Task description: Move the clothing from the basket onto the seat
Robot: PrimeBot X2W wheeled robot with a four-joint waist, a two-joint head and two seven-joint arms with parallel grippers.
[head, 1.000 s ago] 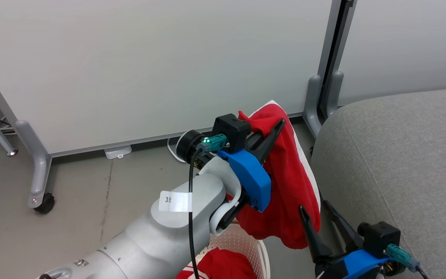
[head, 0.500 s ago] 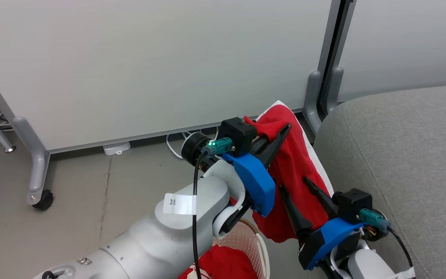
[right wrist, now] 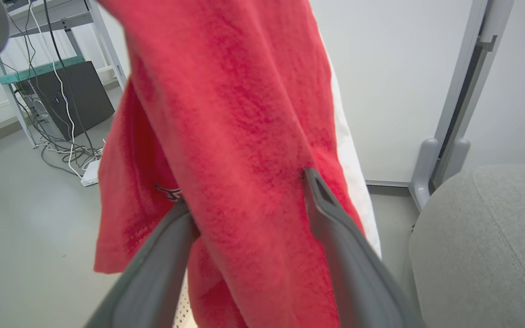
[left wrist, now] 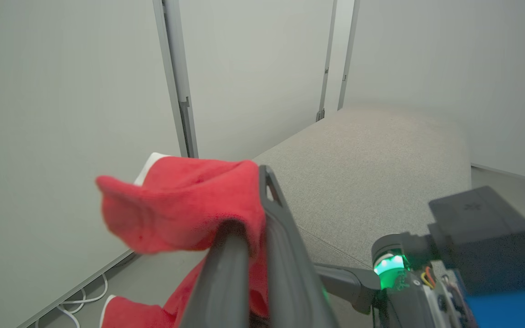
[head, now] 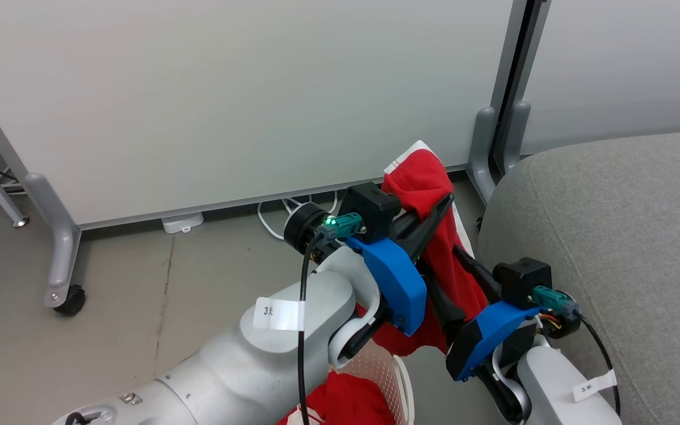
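A bright red piece of clothing (head: 428,177) with white trim hangs from my left gripper (head: 443,203), which is shut on its upper fold beside the seat (head: 611,236). In the left wrist view the pinched clothing (left wrist: 176,205) bunches over my left gripper (left wrist: 249,200), and the grey seat (left wrist: 372,173) lies beyond. My right gripper (head: 443,265) is open just below, one finger on each side of the hanging cloth. The right wrist view shows the clothing (right wrist: 244,114) between the spread fingers of my right gripper (right wrist: 246,191). The basket (head: 402,383) sits below with more red clothing (head: 352,401) inside.
White partition panels on grey castor feet (head: 56,260) stand close behind. White cables (head: 275,212) and a small white box (head: 182,223) lie on the floor by them. A black computer case (right wrist: 80,95) with tangled wires sits under a table frame.
My right gripper has risen from the lower right and come in around the hanging clothing, still open. The left gripper has drifted slightly right with the clothing in it.
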